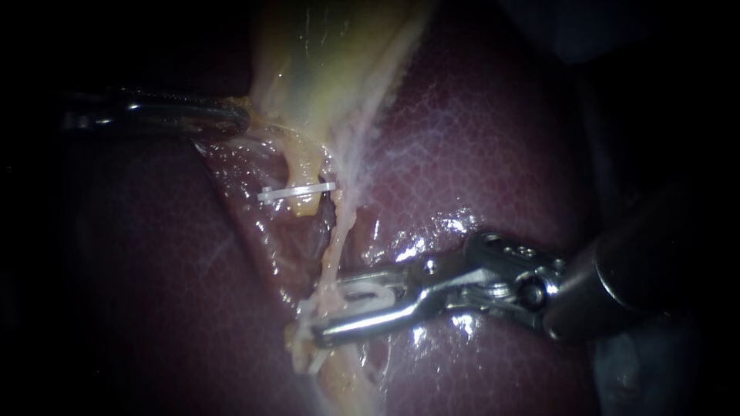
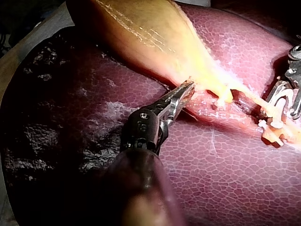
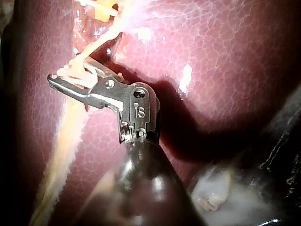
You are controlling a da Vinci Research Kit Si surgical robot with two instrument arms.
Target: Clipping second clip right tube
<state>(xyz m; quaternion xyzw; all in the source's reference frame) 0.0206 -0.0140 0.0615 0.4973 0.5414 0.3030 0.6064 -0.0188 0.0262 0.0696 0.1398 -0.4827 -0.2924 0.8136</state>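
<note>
The tool of the right instrument gapes narrowly astride the right tube, below a white clip; the tool of the left instrument clamps the edge of the gallbladder.

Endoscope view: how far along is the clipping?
Done: one white clip sits across a yellowish tube. In hand: the left instrument grips the gallbladder; the right instrument straddles a pale tube lower down, jaws open. Left: closing the jaws and letting go.
</note>
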